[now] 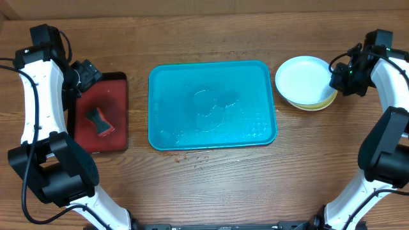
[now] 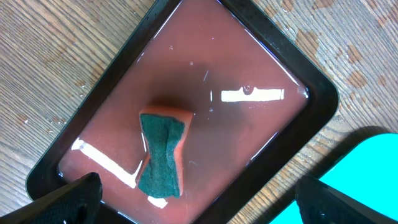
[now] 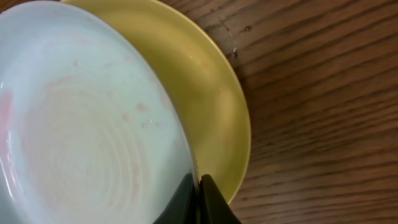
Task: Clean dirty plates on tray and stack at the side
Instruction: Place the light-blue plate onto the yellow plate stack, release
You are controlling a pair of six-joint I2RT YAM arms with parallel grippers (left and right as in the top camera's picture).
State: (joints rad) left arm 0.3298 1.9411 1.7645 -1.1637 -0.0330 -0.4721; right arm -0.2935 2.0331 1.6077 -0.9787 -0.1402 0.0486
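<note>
The teal tray lies mid-table, wet, with no plates on it. To its right the plates sit stacked: a pale whitish plate on a yellow-green plate. My right gripper is shut on the pale plate's right rim. In the right wrist view the gripper pinches that rim, the pale plate shows faint pink smears, and the yellow-green plate lies under it. My left gripper hangs open over the red tray, holding nothing.
A black-rimmed red tray holding water sits left of the teal tray, with a green-and-orange sponge in it. In the left wrist view the sponge lies between the open fingers. The teal tray's corner shows at right.
</note>
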